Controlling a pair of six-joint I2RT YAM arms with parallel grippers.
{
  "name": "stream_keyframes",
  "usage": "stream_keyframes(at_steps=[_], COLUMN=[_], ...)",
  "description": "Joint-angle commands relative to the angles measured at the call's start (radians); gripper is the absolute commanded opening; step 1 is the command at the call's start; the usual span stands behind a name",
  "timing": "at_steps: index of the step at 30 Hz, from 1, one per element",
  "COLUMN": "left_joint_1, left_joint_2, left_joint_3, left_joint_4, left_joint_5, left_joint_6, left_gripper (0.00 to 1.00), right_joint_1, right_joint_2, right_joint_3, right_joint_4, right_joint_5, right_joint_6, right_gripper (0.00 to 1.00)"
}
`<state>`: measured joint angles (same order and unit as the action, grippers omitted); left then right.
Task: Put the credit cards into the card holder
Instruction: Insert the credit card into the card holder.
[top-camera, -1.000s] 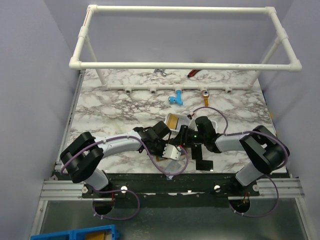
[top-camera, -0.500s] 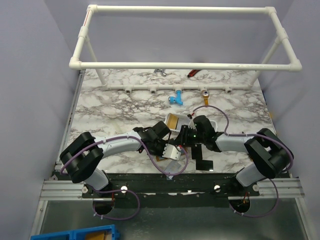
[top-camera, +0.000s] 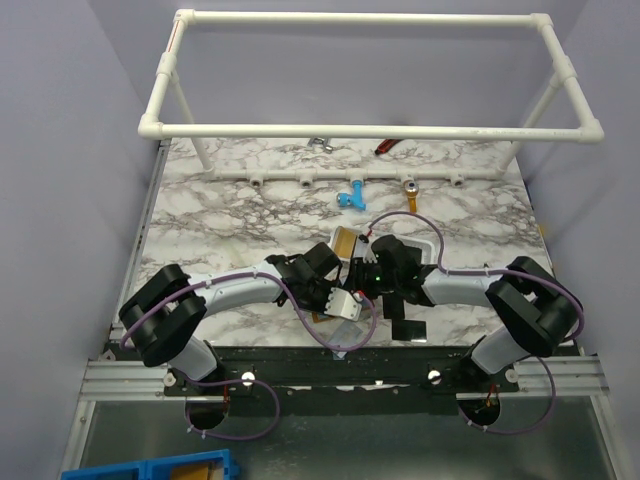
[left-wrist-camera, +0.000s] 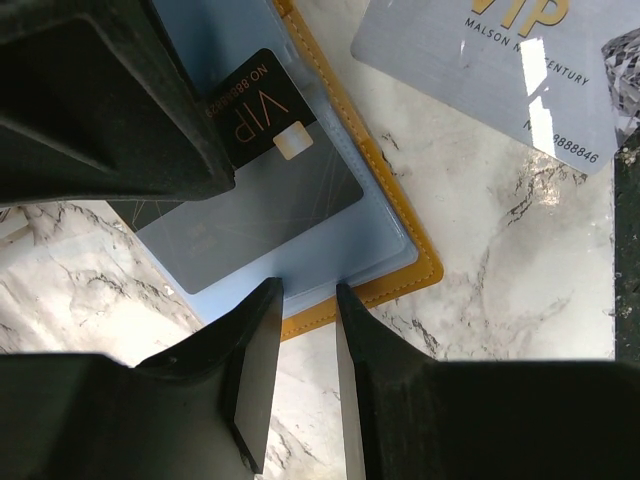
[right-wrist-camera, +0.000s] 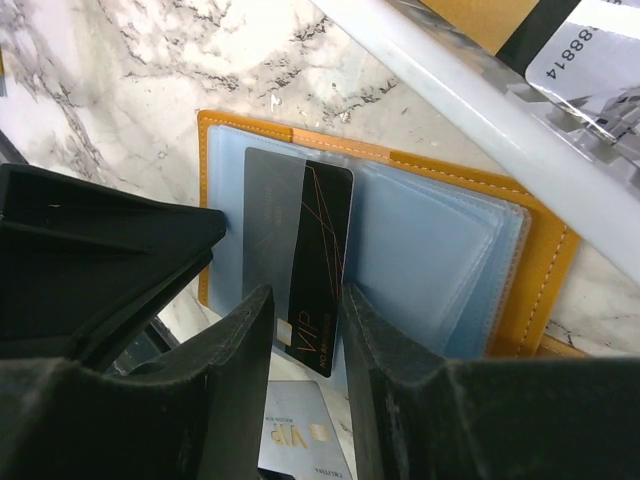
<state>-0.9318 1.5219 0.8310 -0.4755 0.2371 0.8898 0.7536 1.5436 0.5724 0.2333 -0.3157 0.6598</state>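
**Black card part-way into the holder**

Nearest me, some loose cards (top-camera: 405, 320), all black, lie on the marble table (top-camera: 220, 210), right of centre. Just past them both arms meet low over the open holder (right-wrist-camera: 430, 250), which lies flat with its clear sleeves facing up.

The left gripper (left-wrist-camera: 308, 292) has its fingers a narrow slot apart with nothing caught between them. Their tips sit over the holder's near edge, but I can't tell whether they press on it.

The right gripper (right-wrist-camera: 307, 292) is partly open, its fingers on either side of the outer end of a black card (right-wrist-camera: 300, 230). That card is partly inside a sleeve, with its VIP end also within the holder's edges. Whether the fingers actually grip it I cannot tell.

A silver card (left-wrist-camera: 480, 70) lies print-up on the marble just beside the holder, not touching it.

Beyond the arms sits a white basket (right-wrist-camera: 440, 85) with a gold card (top-camera: 344, 241) in it. Farther back, a blue fitting (top-camera: 351, 197) lies near the white pipe frame (top-camera: 370, 130).
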Motion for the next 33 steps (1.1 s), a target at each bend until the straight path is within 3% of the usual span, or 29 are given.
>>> stream_keyframes(at_steps=[1, 3, 5, 7, 17, 25, 33], left_joint_1=[-0.003, -0.002, -0.001, -0.001, -0.001, -0.001, 0.010], left_joint_2=[0.016, 0.011, 0.011, 0.015, 0.024, 0.030, -0.008], left_joint_3=[-0.045, -0.047, -0.046, -0.041, -0.029, -0.011, -0.013], left_joint_4=[-0.023, -0.021, -0.020, -0.020, -0.022, -0.029, -0.046], left_joint_5=[0.005, 0.008, 0.007, 0.006, 0.004, 0.009, 0.001], left_joint_6=[-0.010, -0.012, -0.015, -0.018, -0.025, -0.029, -0.028], left_gripper=[0.29, 0.29, 0.29, 0.29, 0.29, 0.29, 0.30], right_joint_1=[0.013, 0.012, 0.013, 0.013, 0.030, 0.065, 0.027], right_joint_2=[-0.016, -0.043, -0.053, -0.044, 0.072, 0.112, 0.004], right_joint_3=[0.012, 0.007, -0.001, -0.001, 0.060, 0.113, 0.078], right_joint_4=[-0.098, -0.115, -0.113, -0.111, -0.064, -0.068, -0.121], right_joint_5=[0.025, 0.056, 0.066, 0.070, -0.014, -0.066, 0.006], right_joint_6=[-0.046, -0.038, -0.038, -0.040, -0.057, -0.084, -0.081], right_gripper=[0.38, 0.33, 0.11, 0.01, 0.01, 0.12, 0.12])
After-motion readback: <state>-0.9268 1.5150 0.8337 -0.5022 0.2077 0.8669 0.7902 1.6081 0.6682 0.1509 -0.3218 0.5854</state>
